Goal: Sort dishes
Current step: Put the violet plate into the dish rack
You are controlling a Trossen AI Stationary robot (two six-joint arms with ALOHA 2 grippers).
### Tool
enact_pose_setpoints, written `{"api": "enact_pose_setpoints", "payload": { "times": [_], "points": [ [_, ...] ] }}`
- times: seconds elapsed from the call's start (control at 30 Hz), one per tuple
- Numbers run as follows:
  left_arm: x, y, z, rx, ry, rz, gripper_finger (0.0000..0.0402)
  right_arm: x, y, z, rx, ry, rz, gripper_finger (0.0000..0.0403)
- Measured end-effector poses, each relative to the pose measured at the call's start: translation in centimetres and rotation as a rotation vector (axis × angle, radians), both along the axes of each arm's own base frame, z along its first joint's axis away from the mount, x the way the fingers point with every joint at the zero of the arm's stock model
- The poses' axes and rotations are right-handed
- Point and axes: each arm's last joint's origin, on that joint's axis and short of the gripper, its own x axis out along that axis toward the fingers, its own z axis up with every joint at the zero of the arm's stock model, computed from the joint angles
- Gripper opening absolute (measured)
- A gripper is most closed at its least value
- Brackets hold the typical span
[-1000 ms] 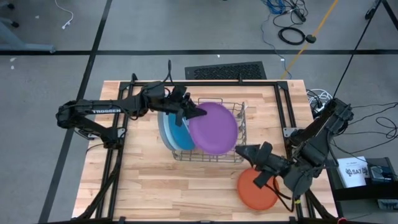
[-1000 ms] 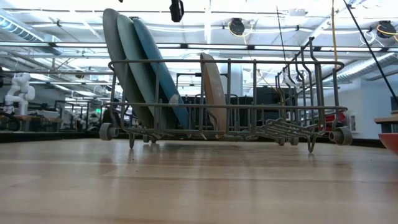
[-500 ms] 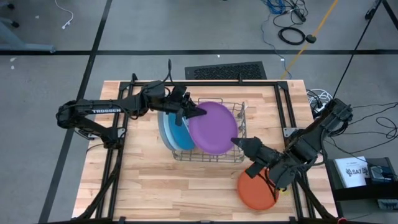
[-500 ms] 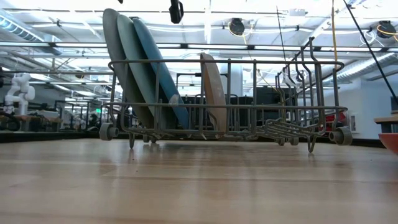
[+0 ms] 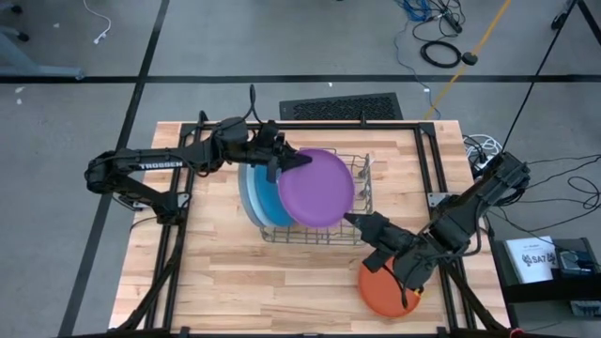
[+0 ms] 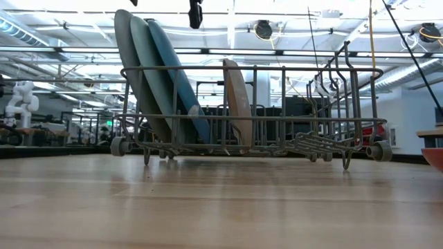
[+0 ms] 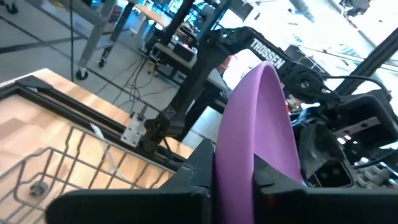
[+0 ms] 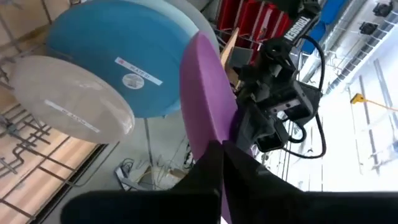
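Note:
A small purple plate (image 5: 316,188) hangs tilted, face up, above the grey wire rack (image 5: 364,192), held between both grippers. My left gripper (image 5: 285,161) is shut on its far-left rim, and my right gripper (image 5: 353,219) is shut on its near-right rim. Three large plates (image 6: 156,76), light blue, grey and darker blue, lean on edge in the rack's left end. A beige plate (image 6: 237,104) stands on edge farther right in it. An orange-red plate (image 5: 385,291) lies flat on the table at the near right, under my right arm. My left gripper pinches the purple plate's rim (image 7: 233,171) between its two fingers, coming about level from the table's left. The plate is tilted, face up, lifted clear of the rack. My right gripper pinches the opposite rim (image 8: 214,134) between its two fingers, slanting in from the table's near right. The fingers themselves hide how far back the rim reaches.
The rack stands in the middle of the wooden table (image 5: 235,282). A black frame (image 5: 427,169) runs along the table's edges. There is bare wood in front of the rack and at the near left.
My right gripper has gone from above the orange-red plate toward the far left, up to the purple plate, and has shut on its near-right rim. The left gripper has kept its hold, and the plate stays lifted above the rack.

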Motion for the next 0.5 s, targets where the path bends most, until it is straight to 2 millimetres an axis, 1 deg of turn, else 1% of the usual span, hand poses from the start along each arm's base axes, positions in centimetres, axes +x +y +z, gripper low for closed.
{"api": "enact_pose_setpoints", "payload": {
  "times": [0.13,0.2,0.5],
  "points": [
    [0.01,-0.23,0.02,-0.003,-0.001,-0.034,0.0062,-0.16,0.11,-0.02,0.014,-0.021,-0.019,0.0003],
    [0.02,-0.35,0.00,-0.003,0.000,-0.049,0.0072,-0.20,0.01,-0.05,0.027,-0.031,-0.033,0.0003],
    [0.07,-0.52,0.22,0.001,-0.022,-0.036,0.0080,-0.58,-0.28,-0.69,0.088,-0.027,-0.058,0.0002]
  ]
}}
